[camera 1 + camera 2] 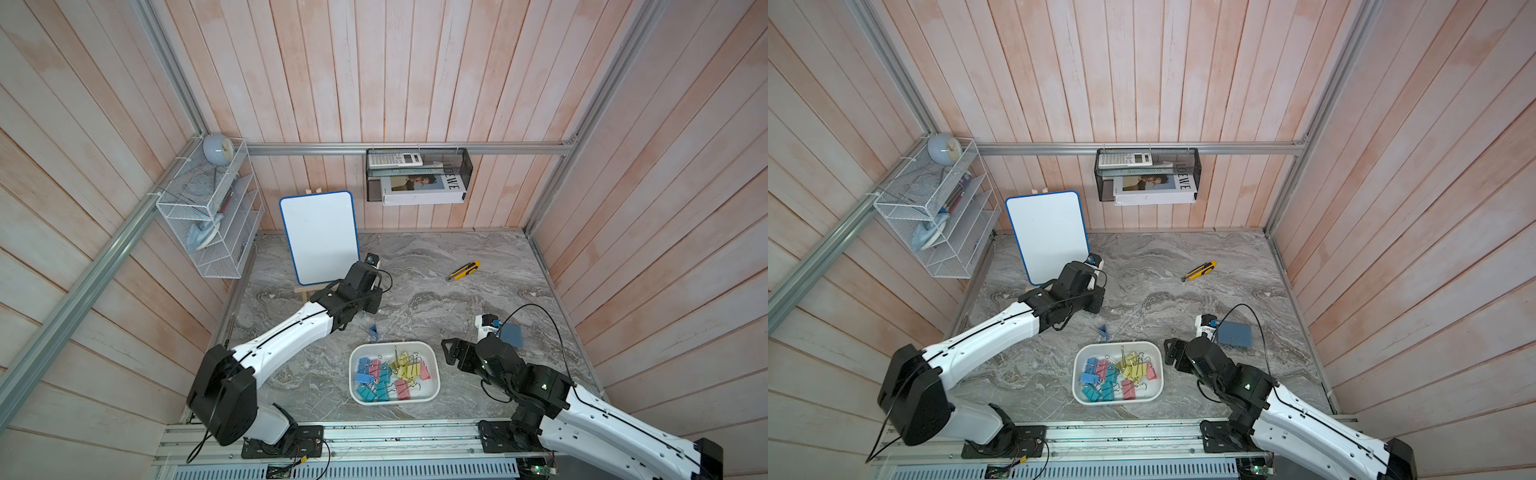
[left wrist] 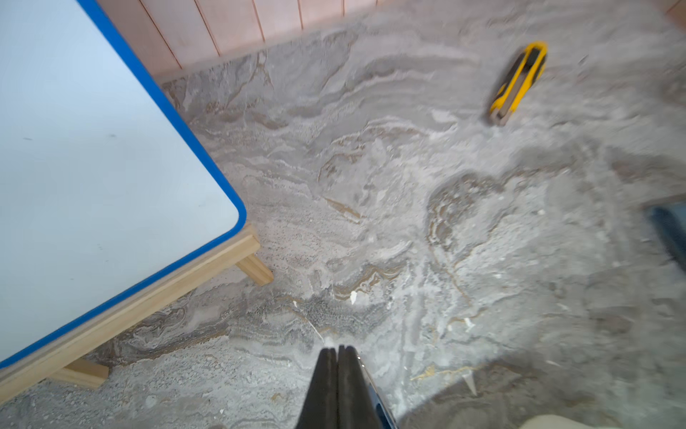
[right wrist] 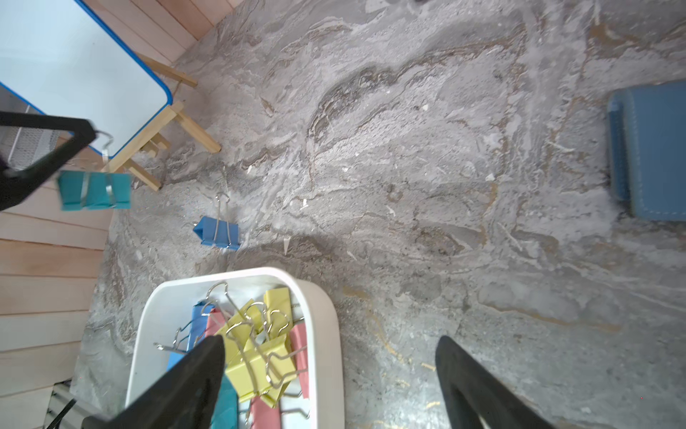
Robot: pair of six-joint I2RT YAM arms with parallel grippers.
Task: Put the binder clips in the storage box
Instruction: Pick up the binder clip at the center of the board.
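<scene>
The left end effector (image 2: 337, 366) is pinched shut on the wire handle of a teal binder clip (image 3: 94, 191). That clip hangs in the air, a little way beyond the storage box (image 1: 430, 390). The right end effector (image 1: 451, 353) is wide open and holds nothing, just beside the box.

Most binder clips (image 1: 390, 374) lie in the box. One blue binder clip (image 3: 219, 232) sits on the surface (image 1: 436, 299) near its far rim.

The clips look small, light and hard, and I think the thin wire loops are slippery. The loops stick up, so they seem best to grab. There is lots of bare room around, but the whiteboard (image 1: 320, 237) stands close.
</scene>
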